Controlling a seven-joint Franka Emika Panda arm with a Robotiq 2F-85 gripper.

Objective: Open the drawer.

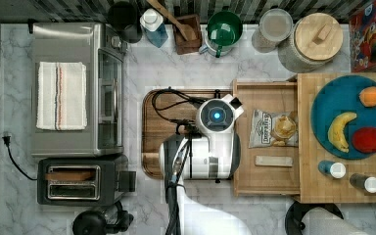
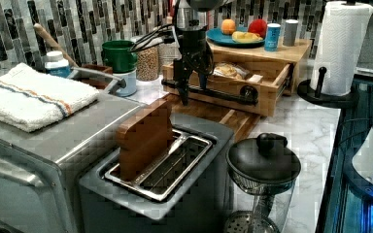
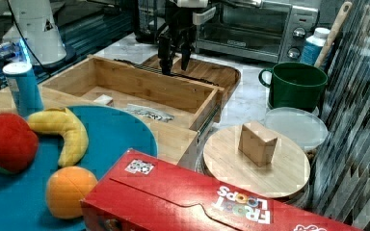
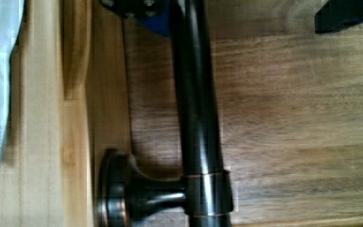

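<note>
The light-wood drawer stands pulled out from under the butcher-block top, with a chip bag and a small pale bar inside. Its long black bar handle runs along the front. My gripper hangs open over the handle, fingers pointing down and straddling the bar. In the wrist view the bar lies close to one finger, and the other finger stands well apart. In the top view my arm covers the handle.
A darker rounded-corner wooden tray lies under the gripper. A toaster and toaster oven stand on the top view's left. The butcher-block top carries a blue plate of fruit. A paper towel roll stands beside it.
</note>
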